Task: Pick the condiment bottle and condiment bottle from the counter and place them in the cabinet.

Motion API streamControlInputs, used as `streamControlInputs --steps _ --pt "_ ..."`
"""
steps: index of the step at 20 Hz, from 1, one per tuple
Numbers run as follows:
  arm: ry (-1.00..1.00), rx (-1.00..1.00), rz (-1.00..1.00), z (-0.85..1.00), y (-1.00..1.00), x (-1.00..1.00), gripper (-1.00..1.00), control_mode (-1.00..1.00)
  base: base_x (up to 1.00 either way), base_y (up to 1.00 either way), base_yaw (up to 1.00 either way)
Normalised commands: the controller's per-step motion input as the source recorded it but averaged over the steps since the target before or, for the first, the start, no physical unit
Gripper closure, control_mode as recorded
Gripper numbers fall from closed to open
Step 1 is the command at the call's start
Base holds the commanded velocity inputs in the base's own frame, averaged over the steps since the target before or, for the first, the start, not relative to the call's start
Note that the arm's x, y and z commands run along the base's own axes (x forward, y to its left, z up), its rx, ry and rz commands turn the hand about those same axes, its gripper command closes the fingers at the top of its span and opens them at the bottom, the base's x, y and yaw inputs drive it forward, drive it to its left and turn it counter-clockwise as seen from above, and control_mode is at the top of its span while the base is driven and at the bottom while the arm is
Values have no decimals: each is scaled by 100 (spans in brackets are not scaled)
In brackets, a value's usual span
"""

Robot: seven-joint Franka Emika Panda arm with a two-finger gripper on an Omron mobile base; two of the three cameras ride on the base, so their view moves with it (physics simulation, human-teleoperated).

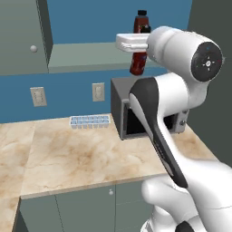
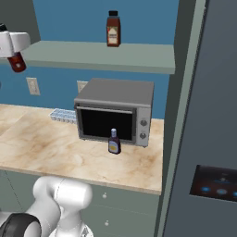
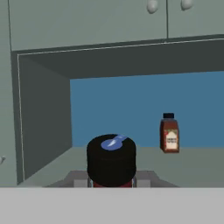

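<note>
My gripper (image 3: 111, 180) is shut on a red condiment bottle (image 3: 111, 158) with a black cap, held upright at the open front of the cabinet shelf (image 3: 192, 162). From the side, the white hand (image 1: 132, 43) grips the bottle (image 1: 137, 63) around its middle, level with the shelf edge; the same bottle (image 2: 16, 61) hangs below the hand (image 2: 12, 42) at the far left. A second brown-red bottle (image 3: 169, 133) with a black cap stands upright on the shelf (image 2: 139, 58), to the right and deeper in. A small dark bottle (image 2: 114, 141) stands on the counter before the oven.
A grey toaster oven (image 2: 113, 111) sits on the marble counter (image 1: 68, 154) under the shelf. An ice-cube tray (image 1: 89, 121) lies by the back wall. A closed cabinet door (image 1: 22, 36) flanks the shelf on the left; a tall dark appliance (image 2: 213, 139) stands at the right.
</note>
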Motion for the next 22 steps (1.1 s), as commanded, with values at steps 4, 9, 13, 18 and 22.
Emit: streamControlInputs --steps 4,9,13,18,22 --pt "-8 0 0 27 15 22 100 -100 0 0 0" --pt "-6 0 0 12 17 30 100 -100 0 0 0" --pt "0 -1 0 -2 8 35 100 -100 0 0 0" --pt "0 0 0 -2 0 36 100 -100 0 0 0" --pt "0 0 0 0 0 44 100 -100 0 0 0"
